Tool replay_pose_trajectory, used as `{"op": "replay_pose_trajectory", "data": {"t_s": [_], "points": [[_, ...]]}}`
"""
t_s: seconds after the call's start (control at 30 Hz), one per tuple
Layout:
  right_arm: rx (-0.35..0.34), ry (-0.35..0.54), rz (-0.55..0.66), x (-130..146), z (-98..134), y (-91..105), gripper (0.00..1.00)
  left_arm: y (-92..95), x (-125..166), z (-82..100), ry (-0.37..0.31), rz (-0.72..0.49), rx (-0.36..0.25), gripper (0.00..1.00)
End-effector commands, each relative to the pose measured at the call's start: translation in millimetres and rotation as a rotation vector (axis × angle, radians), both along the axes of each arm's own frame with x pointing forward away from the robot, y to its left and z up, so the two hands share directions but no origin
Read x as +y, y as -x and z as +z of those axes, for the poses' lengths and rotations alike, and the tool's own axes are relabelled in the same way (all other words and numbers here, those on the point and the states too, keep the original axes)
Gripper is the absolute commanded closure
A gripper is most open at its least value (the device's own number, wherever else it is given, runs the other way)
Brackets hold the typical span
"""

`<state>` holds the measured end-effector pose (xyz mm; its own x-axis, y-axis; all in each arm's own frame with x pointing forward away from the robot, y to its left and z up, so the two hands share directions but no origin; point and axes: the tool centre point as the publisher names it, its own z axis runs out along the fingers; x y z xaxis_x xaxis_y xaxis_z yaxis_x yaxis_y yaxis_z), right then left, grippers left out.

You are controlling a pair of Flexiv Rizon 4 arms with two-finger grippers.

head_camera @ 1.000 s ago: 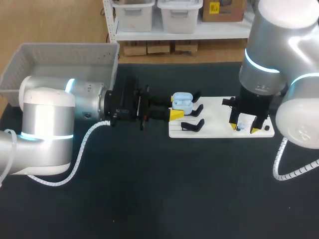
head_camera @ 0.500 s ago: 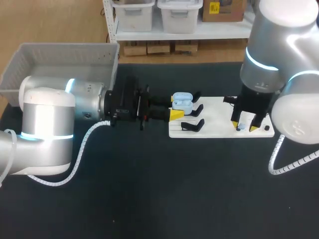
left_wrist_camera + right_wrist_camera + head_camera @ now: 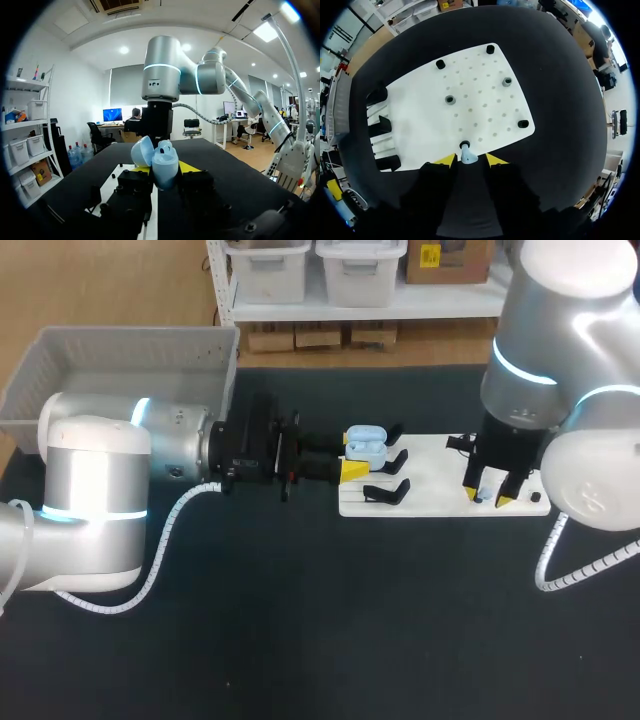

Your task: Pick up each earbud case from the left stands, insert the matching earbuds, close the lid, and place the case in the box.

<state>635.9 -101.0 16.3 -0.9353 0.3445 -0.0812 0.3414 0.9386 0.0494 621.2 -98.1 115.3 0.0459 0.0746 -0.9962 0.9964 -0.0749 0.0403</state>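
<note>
- Head view: at centre frame, our left pincer [image 3: 349, 455] is clamped on the light blue plastic earbud case [image 3: 367, 443], its lid open, above the dark bench [image 3: 300, 620]. Right of centre, our right pincer [image 3: 488, 497] hangs over the white perforated board [image 3: 430, 455].
- Left wrist view: the case [image 3: 165, 162] sits gripped between our fingers.
- Right wrist view: our yellow tips stand apart on either side of a small light blue earbud [image 3: 468, 158] at the board's [image 3: 470, 90] edge.

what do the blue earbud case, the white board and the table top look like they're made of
Earbud case: pale blue, smooth with a soft sheen, likely moulded plastic. White board: flat, matte and rigid with rows of small holes, probably plastic or painted sheet; cannot tell which. Table top: dark and dull with no glare, looks like cloth or a rubber mat.
</note>
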Motion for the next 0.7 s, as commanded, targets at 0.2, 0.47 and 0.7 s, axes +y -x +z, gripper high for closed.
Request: {"op": "replay_pose_trajectory", "data": {"t_s": [0.2, 0.47, 0.7], "points": [[0.005, 0.002, 0.003, 0.1, -3.3, -3.1, 0.68, 1.5, 0.2, -1.1, 0.005, 0.006, -0.004, 1.0], [0.002, 0.0, 0.003, -0.7, -2.9, -5.1, 0.7, 1.5, 0.2, -1.1, 0.005, 0.006, -0.004, 1.0], [0.008, 0.002, 0.007, 0.6, -6.3, -5.1, 0.72, 1.5, 0.2, -1.1, 0.005, 0.006, -0.004, 1.0]]}}
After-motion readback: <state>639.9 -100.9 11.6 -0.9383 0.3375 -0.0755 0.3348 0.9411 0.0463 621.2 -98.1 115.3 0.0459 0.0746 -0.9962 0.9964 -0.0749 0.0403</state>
